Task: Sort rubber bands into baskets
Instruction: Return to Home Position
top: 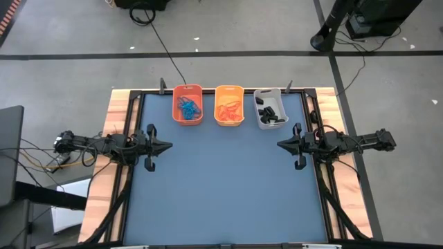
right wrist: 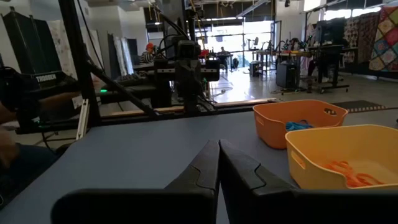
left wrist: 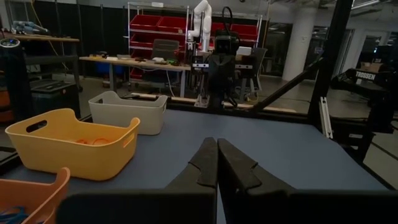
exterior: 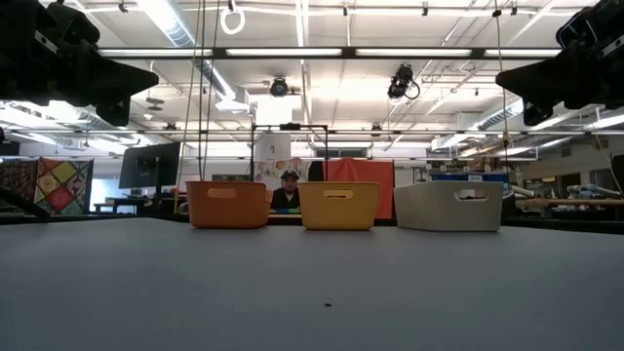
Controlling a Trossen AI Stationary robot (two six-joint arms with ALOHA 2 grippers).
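Note:
Three baskets stand in a row at the table's far edge. The orange basket (top: 187,104) holds blue rubber bands (top: 187,106). The yellow-orange basket (top: 229,105) holds orange rubber bands (top: 229,109). The light grey-white basket (top: 270,108) holds black rubber bands (top: 270,113). My left gripper (top: 169,146) is shut and empty above the table's left side. My right gripper (top: 279,144) is shut and empty above the table's right side. The two point at each other.
The blue table top (top: 228,187) lies between the two arms. Black frame rails (top: 313,111) run along the table's sides. A person (exterior: 287,191) sits in the room beyond the far edge.

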